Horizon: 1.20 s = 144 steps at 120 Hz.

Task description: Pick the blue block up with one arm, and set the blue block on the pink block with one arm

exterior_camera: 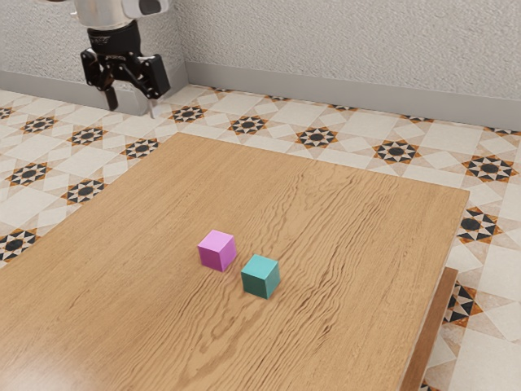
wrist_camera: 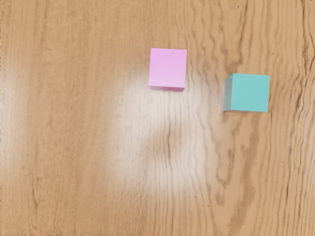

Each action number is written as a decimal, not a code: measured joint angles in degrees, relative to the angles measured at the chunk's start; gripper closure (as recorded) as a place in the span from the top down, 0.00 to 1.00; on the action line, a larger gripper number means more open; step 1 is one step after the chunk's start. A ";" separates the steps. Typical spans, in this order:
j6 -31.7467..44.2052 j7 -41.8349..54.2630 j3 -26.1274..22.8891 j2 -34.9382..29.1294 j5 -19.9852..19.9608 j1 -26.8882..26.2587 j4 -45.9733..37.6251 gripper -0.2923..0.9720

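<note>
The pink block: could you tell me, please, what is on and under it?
Nothing lies on the pink block; its top is bare. It rests on the wooden table, its underside hidden. The blue block stands beside it, apart.

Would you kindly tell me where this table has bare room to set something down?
The table is bare from the pink block back to its far edge, toward the open tool, and across the exterior view's left. The only crowded spot is the narrow gap between the pink block and the blue block, which sit apart.
</note>
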 joint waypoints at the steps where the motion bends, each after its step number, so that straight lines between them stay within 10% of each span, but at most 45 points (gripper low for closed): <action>1: -0.01 -0.04 0.00 0.01 0.00 0.02 0.00 0.77; 82: -2.69 -1.84 -10.96 9.95 1.81 -0.76 15.13 0.77; 144: 38.74 -2.15 -16.07 7.29 3.37 -0.47 -30.13 0.77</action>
